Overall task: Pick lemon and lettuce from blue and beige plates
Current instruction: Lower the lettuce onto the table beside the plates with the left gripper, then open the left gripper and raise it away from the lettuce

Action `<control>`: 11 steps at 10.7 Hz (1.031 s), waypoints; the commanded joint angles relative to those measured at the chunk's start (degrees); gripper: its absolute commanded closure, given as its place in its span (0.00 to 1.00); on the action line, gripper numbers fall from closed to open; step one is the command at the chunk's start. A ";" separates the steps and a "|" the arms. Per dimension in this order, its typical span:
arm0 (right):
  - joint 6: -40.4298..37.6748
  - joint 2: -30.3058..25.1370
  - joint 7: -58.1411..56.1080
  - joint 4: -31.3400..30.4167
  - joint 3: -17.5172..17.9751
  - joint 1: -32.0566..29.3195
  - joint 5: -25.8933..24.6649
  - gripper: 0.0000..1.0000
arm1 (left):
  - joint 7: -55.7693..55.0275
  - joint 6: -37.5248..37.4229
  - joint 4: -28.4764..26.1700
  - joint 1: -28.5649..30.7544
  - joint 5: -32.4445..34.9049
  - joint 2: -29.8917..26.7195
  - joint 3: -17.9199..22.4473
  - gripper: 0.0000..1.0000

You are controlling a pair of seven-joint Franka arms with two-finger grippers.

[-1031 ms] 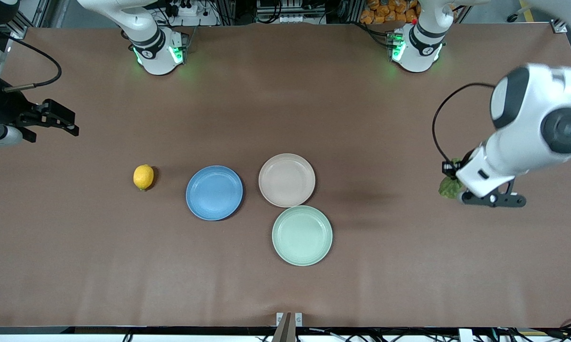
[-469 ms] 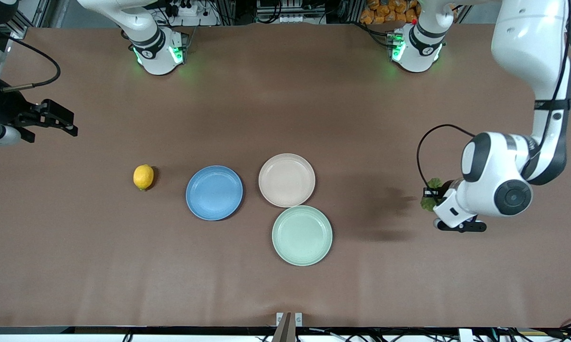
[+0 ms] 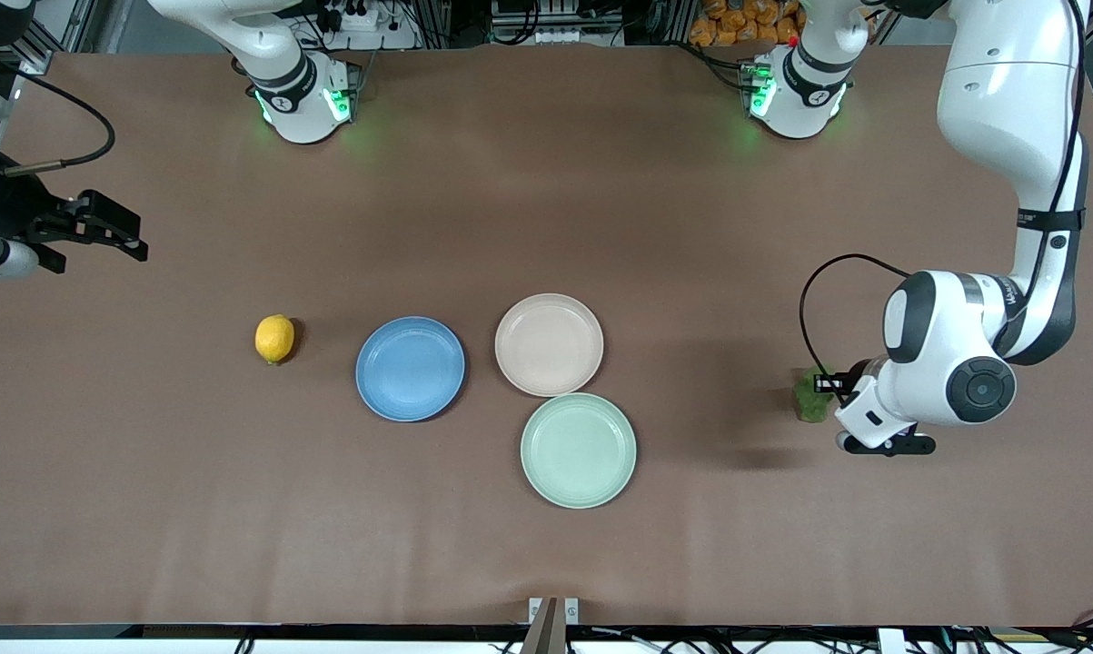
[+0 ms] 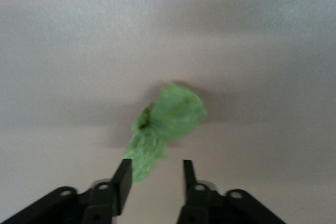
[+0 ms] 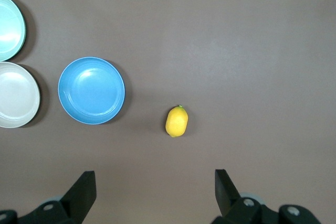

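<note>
The lemon (image 3: 274, 339) lies on the bare table beside the blue plate (image 3: 410, 368), toward the right arm's end; the right wrist view shows it too (image 5: 176, 121). The blue plate and the beige plate (image 3: 549, 344) hold nothing. The lettuce (image 3: 811, 398) is a green crumpled leaf, just let go and still falling to the table toward the left arm's end. My left gripper (image 4: 155, 163) is low over it and open, and the leaf (image 4: 167, 121) has one end beside a fingertip (image 4: 125, 169). My right gripper (image 3: 114, 234) waits open and empty at the right arm's end of the table.
A pale mint-green plate (image 3: 578, 450) sits nearer the front camera, touching the beige plate. It is also in the right wrist view (image 5: 8, 27), next to the beige plate (image 5: 16, 102) and the blue plate (image 5: 91, 98). The brown table's (image 3: 546, 563) edge nearest the front camera holds a small bracket.
The left arm swung down and toward the front camera with the lettuce, then settled low over the table. The right arm, lemon and plates have not moved.
</note>
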 commanded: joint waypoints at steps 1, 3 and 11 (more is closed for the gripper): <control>0.10 -0.81 -0.54 -0.37 0.86 -1.10 -0.63 0.00 | 0.79 -0.28 0.83 -0.31 -1.00 -3.74 0.40 0.00; 0.10 -0.72 -0.54 -0.37 0.86 -1.10 -0.63 0.00 | 0.87 -1.42 0.74 -0.57 -0.83 -9.87 1.10 0.00; 0.19 -0.72 -0.63 -0.46 0.77 -1.10 -0.63 0.00 | 0.70 -15.29 0.83 -0.14 -0.92 -29.14 1.11 0.00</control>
